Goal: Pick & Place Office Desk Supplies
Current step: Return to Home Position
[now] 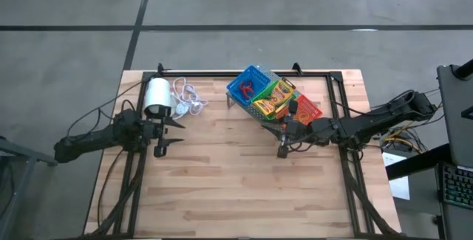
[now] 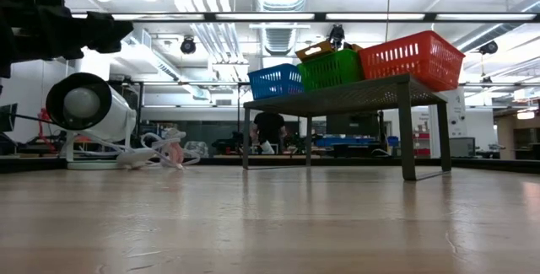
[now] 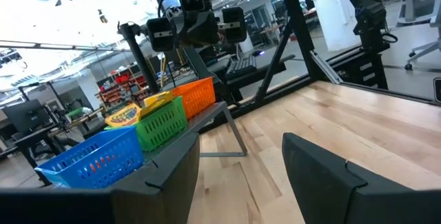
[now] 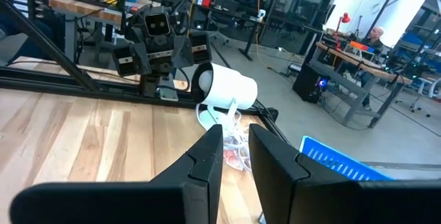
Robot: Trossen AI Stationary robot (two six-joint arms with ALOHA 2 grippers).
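Bins racked, your arms raised.
Blue plastic bin [image 2: 276, 81], green plastic bin [image 2: 332, 69] and red-orange plastic bin [image 2: 413, 57] sit on the grey perforated metal rack [image 2: 337, 99]. Your left pincer [image 1: 174, 132] gapes empty; your right pincer [image 1: 283, 140] is narrowly parted, empty.

The table [image 1: 236, 188] is pale wood, striped lengthwise by its narrow planks. At the upper middle of the high view three lattice-walled bins sit in a row: a bright blue bin [image 1: 235, 85], a green bin [image 1: 266, 100] and a red-orange bin [image 1: 309, 112]. A red-handled tool shows inside the blue one. The crayon boxes [image 3: 124, 116] are yellow with green print. Under the bins the rack [image 2: 354, 95] is grey, dotted with small holes. At the upper left, the lamp [image 1: 157, 94] is white with a dark ring at its end, and its cord [image 1: 189, 97] is white. Both arms [image 1: 96, 138] are black. The floor [image 1: 74, 4] is grey, crossed by dark lines.
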